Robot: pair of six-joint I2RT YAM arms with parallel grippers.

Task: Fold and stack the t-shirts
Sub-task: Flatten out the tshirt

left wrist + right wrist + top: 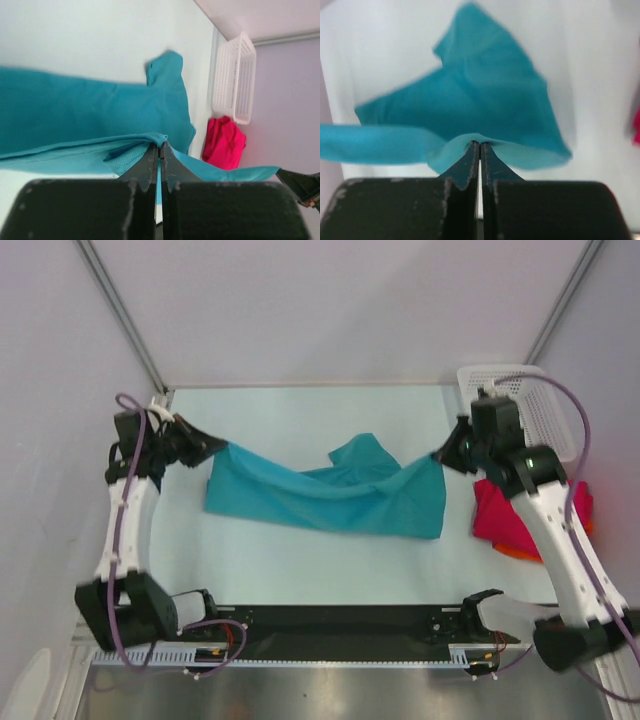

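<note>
Both the left hand (222, 446) and right hand (438, 456) clamp the teal t-shirt (320, 498). Hold it taut between them, lowering evenly.

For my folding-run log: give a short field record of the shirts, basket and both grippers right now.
teal t-shirt: held stretched between both grippers, middle held off table
left gripper: shut on teal t-shirt's left end
right gripper: shut on its right end
crimson t-shirt: bunched at right, apart from teal
orange t-shirt: edge showing under crimson
basket: white mesh, far right corner
</note>
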